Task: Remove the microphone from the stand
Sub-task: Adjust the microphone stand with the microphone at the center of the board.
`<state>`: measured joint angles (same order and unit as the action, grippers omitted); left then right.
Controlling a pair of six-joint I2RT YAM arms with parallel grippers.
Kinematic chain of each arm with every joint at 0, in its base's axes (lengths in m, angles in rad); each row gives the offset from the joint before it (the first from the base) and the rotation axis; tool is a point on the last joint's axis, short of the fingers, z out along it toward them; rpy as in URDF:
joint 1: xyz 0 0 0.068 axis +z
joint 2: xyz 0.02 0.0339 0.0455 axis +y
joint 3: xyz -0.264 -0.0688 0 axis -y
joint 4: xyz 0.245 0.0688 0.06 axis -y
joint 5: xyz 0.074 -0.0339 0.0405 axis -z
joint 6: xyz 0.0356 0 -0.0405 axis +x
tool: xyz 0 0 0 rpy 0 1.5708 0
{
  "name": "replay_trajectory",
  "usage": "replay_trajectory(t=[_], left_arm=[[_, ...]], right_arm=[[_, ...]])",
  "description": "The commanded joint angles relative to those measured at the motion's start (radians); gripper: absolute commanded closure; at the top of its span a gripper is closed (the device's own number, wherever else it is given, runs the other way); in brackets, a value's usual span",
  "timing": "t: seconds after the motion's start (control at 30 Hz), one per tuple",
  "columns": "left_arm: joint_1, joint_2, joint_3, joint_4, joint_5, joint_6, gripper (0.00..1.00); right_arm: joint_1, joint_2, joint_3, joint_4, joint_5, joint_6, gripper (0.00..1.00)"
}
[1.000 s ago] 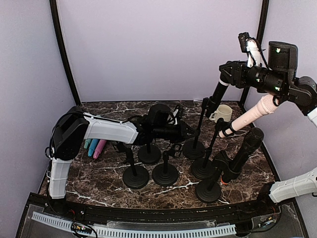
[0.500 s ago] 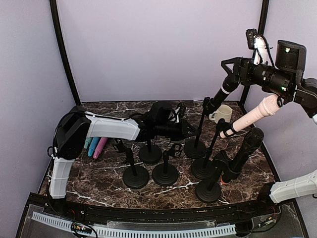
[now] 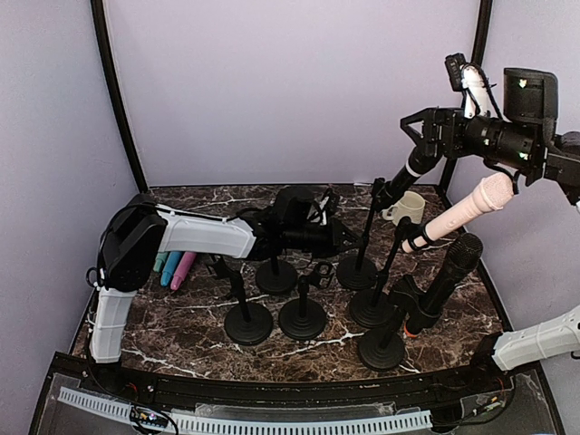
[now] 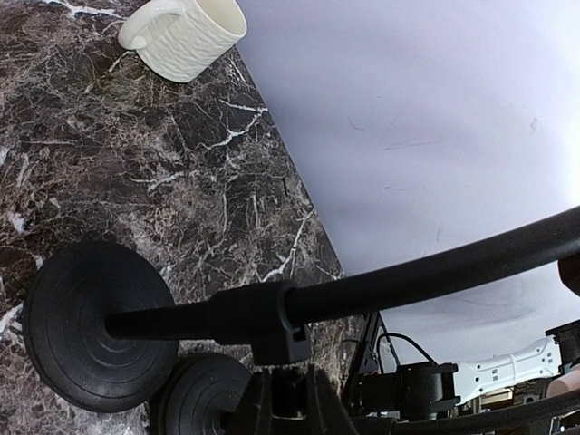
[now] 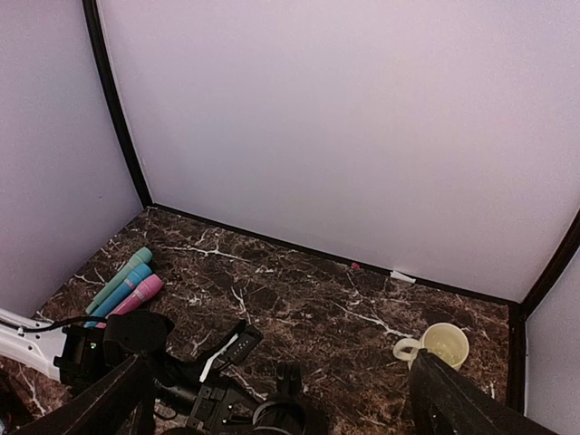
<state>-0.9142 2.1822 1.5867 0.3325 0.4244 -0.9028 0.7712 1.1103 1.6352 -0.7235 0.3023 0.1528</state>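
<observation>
A black microphone with a white ring leans up to the right from the clip of the rear stand. Its upper end reaches my right gripper, which hangs high at the right with its jaws wide open. In the right wrist view the right gripper holds nothing between its fingers. My left gripper is shut on the stand's pole low down. The left wrist view shows the left gripper right under the collar of the stand's pole.
A peach microphone and a black microphone sit in stands at the right. Several bare stands crowd the middle. A cream mug stands at the back right. Coloured microphones lie at the left.
My right gripper has opened wide, let go of the black microphone and drawn slightly up and right. The microphone stays leaning in the stand. My left arm has barely moved.
</observation>
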Motion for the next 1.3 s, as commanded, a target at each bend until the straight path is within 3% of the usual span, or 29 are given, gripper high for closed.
replay_trajectory(t=[0.0, 0.23, 0.37, 0.53, 0.67, 0.93, 1.27], left_arm=[[0.018, 0.014, -0.053, 0.044, 0.014, -0.029, 0.93], [0.021, 0.014, -0.062, 0.065, 0.022, -0.041, 0.93], [0.020, 0.014, -0.019, 0.045, 0.026, -0.020, 0.88], [0.023, 0.007, 0.061, 0.024, 0.033, 0.056, 0.64], [0.027, -0.008, 0.122, -0.018, 0.029, 0.129, 0.55], [0.028, -0.062, 0.147, -0.082, -0.013, 0.326, 0.50], [0.017, -0.067, 0.136, -0.024, 0.056, 0.638, 0.46]], right_arm=[[-0.003, 0.019, 0.093, -0.093, -0.040, -0.001, 0.01], [-0.003, 0.032, 0.188, -0.192, -0.075, -0.004, 0.01], [-0.003, 0.037, 0.237, -0.257, -0.115, -0.016, 0.01], [-0.003, 0.032, 0.251, -0.321, -0.105, -0.028, 0.02], [-0.003, 0.035, 0.259, -0.354, -0.090, -0.029, 0.01], [-0.003, 0.044, 0.255, -0.359, -0.016, -0.012, 0.02], [-0.003, 0.049, 0.211, -0.286, -0.075, -0.017, 0.02]])
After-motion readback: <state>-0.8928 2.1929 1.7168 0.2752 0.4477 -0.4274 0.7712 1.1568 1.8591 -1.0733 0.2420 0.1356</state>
